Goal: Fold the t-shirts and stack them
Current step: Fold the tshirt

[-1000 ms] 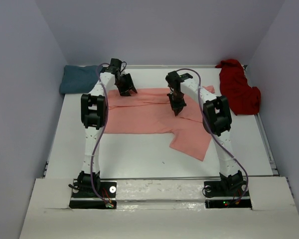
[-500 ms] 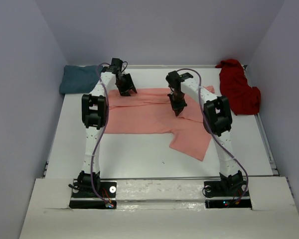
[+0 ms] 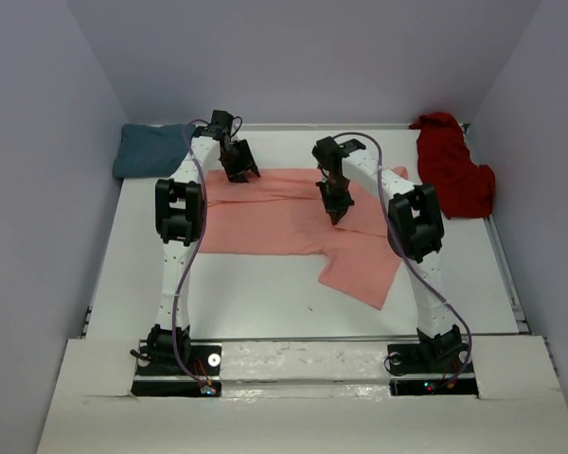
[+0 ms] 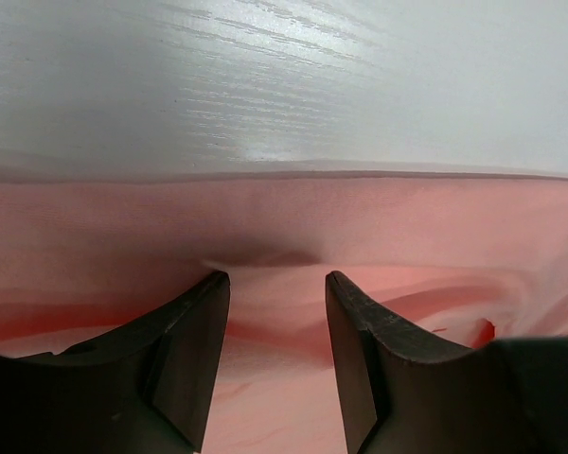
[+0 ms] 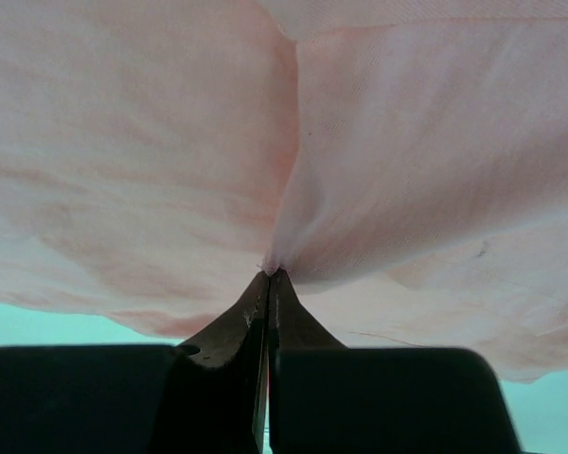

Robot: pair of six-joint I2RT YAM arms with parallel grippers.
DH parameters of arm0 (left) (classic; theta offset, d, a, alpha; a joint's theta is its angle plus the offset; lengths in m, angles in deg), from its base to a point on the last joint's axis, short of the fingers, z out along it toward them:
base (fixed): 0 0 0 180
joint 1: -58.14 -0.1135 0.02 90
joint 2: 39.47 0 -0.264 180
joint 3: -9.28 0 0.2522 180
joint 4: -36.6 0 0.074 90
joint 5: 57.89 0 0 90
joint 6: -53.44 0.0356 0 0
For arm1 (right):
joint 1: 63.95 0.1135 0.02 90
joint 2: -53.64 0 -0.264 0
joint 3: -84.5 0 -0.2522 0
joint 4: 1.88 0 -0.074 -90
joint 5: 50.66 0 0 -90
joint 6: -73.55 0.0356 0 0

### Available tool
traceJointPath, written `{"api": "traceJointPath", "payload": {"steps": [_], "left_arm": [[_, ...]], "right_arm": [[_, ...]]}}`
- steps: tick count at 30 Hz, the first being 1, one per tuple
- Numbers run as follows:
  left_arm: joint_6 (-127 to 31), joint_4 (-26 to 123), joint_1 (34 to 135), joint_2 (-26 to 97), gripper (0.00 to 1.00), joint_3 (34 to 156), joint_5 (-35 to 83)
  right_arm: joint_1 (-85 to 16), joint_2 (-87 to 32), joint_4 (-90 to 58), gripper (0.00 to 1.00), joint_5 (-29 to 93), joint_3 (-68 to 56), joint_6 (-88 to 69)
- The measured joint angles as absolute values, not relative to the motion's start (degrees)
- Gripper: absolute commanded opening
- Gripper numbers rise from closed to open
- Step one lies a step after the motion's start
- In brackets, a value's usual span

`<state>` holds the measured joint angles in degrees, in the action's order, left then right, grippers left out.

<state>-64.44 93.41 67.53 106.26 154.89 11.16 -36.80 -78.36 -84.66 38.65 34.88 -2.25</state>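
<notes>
The salmon-pink t-shirt point(image 3: 265, 222) lies spread across the middle of the bench point(image 3: 265, 293), teal t-shirt point(image 3: 150, 149) bunched at the far left corner, dark red t-shirt point(image 3: 452, 170) heaped far right. Now the left claw point(image 3: 239, 172) hangs half-wide over the pink shirt's far edge, gripping nothing; the right claw point(image 3: 334, 210) is pinched on a fold of pink cloth

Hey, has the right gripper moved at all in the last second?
Yes, slightly: the right gripper, shut on the salmon-pink shirt, has shifted left, away from the dark red shirt.

Open for passing at 6 o'clock over bare table point(image 3: 265, 305); blocked at 10 o'clock by teal t-shirt point(image 3: 147, 149), at 2 o'clock by dark red t-shirt point(image 3: 452, 175).
</notes>
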Motion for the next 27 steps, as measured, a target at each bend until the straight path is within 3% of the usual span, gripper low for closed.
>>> {"api": "traceJointPath", "payload": {"steps": [5,7,8,9,10,12,14,27], "left_arm": [[-64.46,93.47,67.51,106.28,0.59,154.98,11.18],[-64.46,93.5,67.51,106.28,0.59,155.0,11.18],[-64.46,93.52,67.51,106.28,0.59,155.04,11.18],[-64.46,93.52,67.51,106.31,0.59,155.06,11.18],[-64.46,93.52,67.51,106.31,0.59,155.06,11.18],[-64.46,93.54,67.48,106.33,0.59,155.09,11.18],[-64.46,93.63,67.48,106.35,0.59,155.17,11.2],[-64.48,92.14,66.85,105.91,0.6,154.45,10.74]], "right_arm": [[-36.07,-78.36,-84.68,0.02,37.38,32.43,-1.68],[-35.77,-78.36,-84.59,0.1,37.17,31.71,-1.62],[-35.68,-78.36,-84.59,0.16,37.08,31.47,-1.64],[-35.55,-78.36,-84.46,0.34,36.97,31.08,-1.57],[-35.42,-78.36,-84.57,0.42,36.93,30.82,-1.44],[-35.35,-78.36,-84.59,0.56,36.79,30.71,-1.33],[-35.35,-78.36,-84.55,0.63,36.75,30.71,-1.27],[-36.71,-77.36,-83.28,0.64,34.19,34.25,-0.57]]}}
